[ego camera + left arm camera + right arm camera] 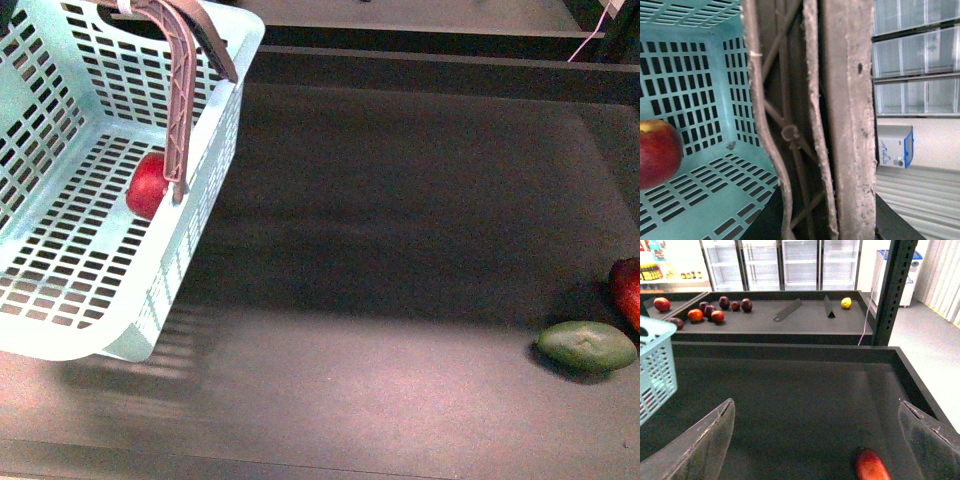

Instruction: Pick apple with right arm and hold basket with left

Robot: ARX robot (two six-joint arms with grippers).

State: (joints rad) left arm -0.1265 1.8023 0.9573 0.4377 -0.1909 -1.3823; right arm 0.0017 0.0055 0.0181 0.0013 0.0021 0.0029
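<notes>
We see the dark counter [400, 250] fill the front view, and neither arm shows there. The basket [60, 345] hangs tilted above the counter's left side, casting a shadow beneath it, and its top is cut off by the frame. Its handles [180, 110] rise out of view. In the left wrist view the left hand [812, 130] is pressed tight on those handles [785, 135]. The worn strips are the handles themselves, and dark fingertips show on both sides of them. The right hand [816, 405] hovers over the counter's right part with its fingers [700, 445] spread wide and holding nothing. The apple [148, 185] lies on the basket floor, partly behind a handle. A green fruit [587, 346] and a darker red fruit [628, 290], cut off by the frame edge, sit close together at the far right.
</notes>
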